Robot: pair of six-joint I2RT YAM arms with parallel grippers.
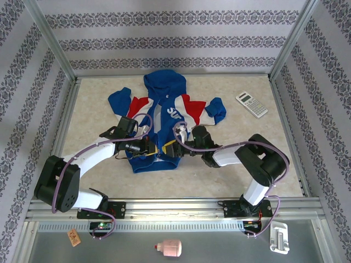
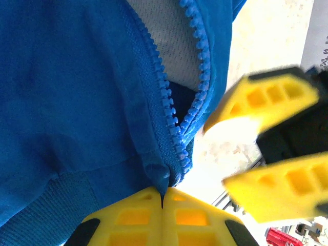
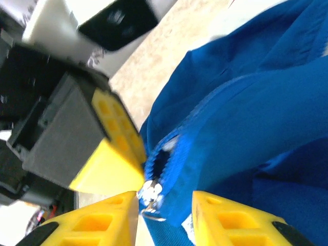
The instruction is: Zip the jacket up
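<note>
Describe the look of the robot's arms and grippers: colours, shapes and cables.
Both the left arm and right arm have white links, bulky black joints and a looping purple cable. The left gripper and right gripper have wedge-shaped yellow fingers with square pockets, on black mounts.

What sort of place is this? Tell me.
Probably a robot test booth: metal frame posts, wallpapered panels on three sides, two arms bolted at the table edge, a jacket before them.

Your small blue hooded fabric jacket (image 1: pixel 159 109) lies flat mid-way across the pale stone-look table (image 1: pixel 229 170), hood toward the back wall. The grey flat calculator (image 1: pixel 252 104) sits off to its right, well apart. The left gripper (image 1: pixel 155 149) and right gripper (image 1: pixel 174 147) meet at the near hem, either side of the zip.
</note>
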